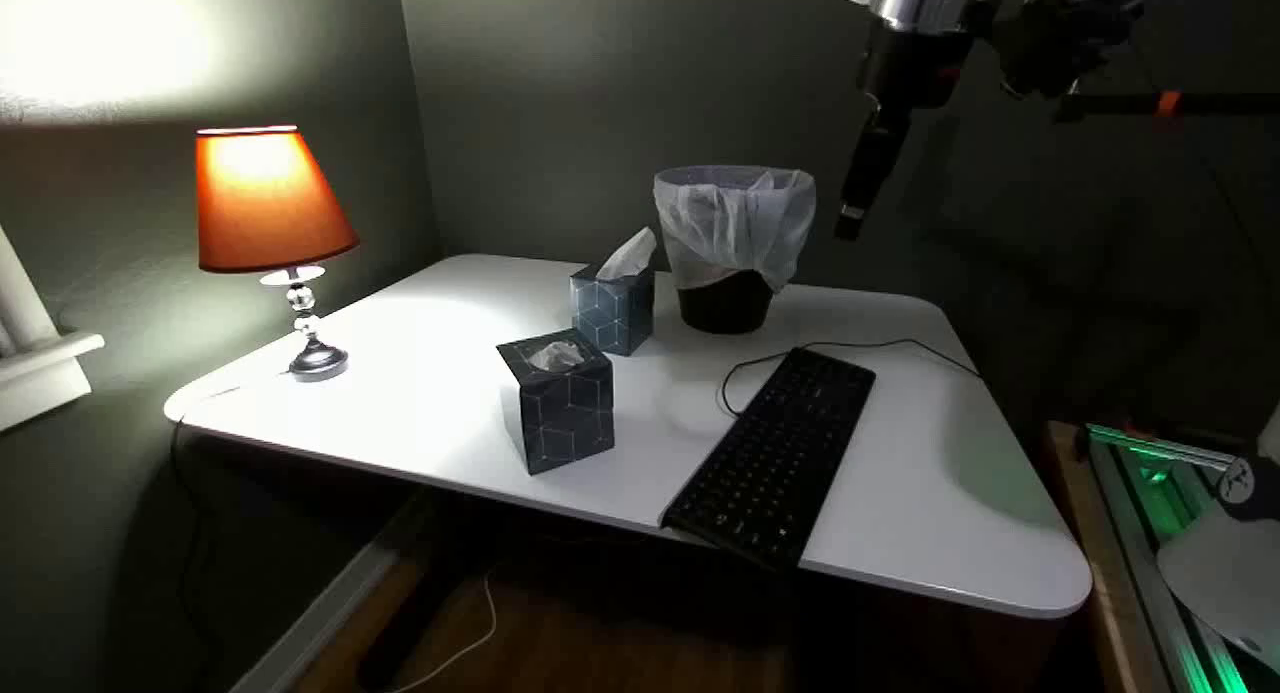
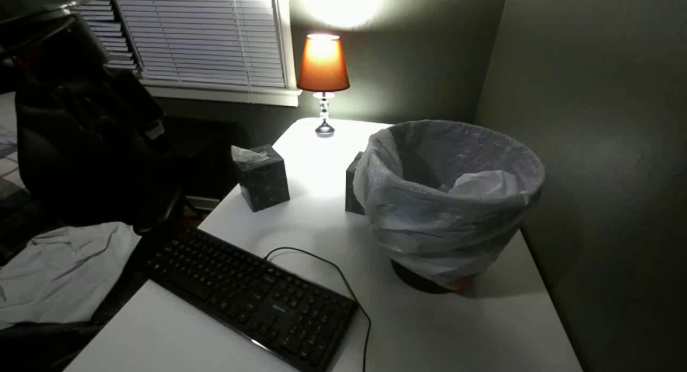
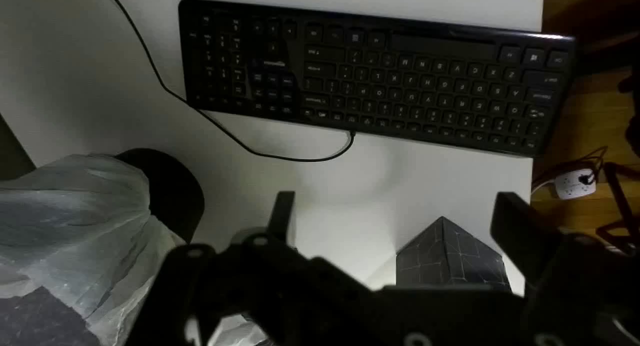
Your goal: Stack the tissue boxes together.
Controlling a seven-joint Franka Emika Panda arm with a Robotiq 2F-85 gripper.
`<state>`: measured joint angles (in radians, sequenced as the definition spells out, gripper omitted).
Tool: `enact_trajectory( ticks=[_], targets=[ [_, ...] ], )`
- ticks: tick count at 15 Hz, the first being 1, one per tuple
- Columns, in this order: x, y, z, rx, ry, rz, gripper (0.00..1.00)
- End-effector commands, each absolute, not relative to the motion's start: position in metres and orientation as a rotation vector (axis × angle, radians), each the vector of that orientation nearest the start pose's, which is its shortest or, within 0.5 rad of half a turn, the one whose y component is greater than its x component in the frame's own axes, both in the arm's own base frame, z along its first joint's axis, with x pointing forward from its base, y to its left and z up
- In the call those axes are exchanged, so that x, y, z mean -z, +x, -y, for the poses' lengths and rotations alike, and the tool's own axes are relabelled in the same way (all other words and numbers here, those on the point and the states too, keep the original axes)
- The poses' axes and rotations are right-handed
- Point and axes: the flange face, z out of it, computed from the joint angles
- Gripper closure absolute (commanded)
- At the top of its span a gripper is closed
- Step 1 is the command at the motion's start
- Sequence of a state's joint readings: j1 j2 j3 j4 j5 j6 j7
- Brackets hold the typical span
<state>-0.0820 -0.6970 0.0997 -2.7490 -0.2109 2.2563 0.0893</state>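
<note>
Gripper [image 3: 396, 211], jaws apart; cubic blue-grey tissue box [image 1: 608, 315] stands near the plastic-lined bin [image 1: 735, 223], line-patterned black tissue box [image 1: 566, 413] farther from it; smooth white tabletop [image 1: 930, 473]; dark walls [image 1: 550, 123].

A white table [image 1: 920, 453] carries a lamp [image 1: 272, 205], two tissue boxes [image 1: 570, 413] [image 1: 608, 308], bin [image 1: 726, 303] and keyboard [image 1: 775, 453]

The main light in both exterior views comes from a lamp [image 1: 278, 248]; its orange shade [image 1: 262, 208] glows, and the wall [image 1: 100, 38] above burns out to flat white. In an exterior view the tabletop [image 1: 420, 363] is glaringly bright near the lamp and greys toward the right, deep shadow lies beneath it, and green light glints along a rail [image 1: 1130, 553]. The wrist view is dim, with soft shadows, a small glint on an edge of the keyboard [image 3: 370, 79], and the tool [image 3: 395, 201] nearly black.
</note>
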Motion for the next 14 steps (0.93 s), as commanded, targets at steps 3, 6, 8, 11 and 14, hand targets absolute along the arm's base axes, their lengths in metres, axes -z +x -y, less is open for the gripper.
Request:
enact_trajectory(
  ticks=[3, 6, 8, 11, 14],
  targets=[
    [-0.436, 0.348, 0.001, 0.347, -3.354, 0.049, 0.0],
    [-0.446, 0.354, 0.007, 0.406, -3.366, 0.067, 0.0],
    [-0.461, 0.366, 0.014, 0.479, -3.37, 0.124, 0.0],
    [-0.486, 0.393, 0.027, 0.639, -3.353, 0.244, 0.0],
    [-0.5, 0.427, 0.047, 0.686, -3.299, 0.244, 0.0]
  ],
)
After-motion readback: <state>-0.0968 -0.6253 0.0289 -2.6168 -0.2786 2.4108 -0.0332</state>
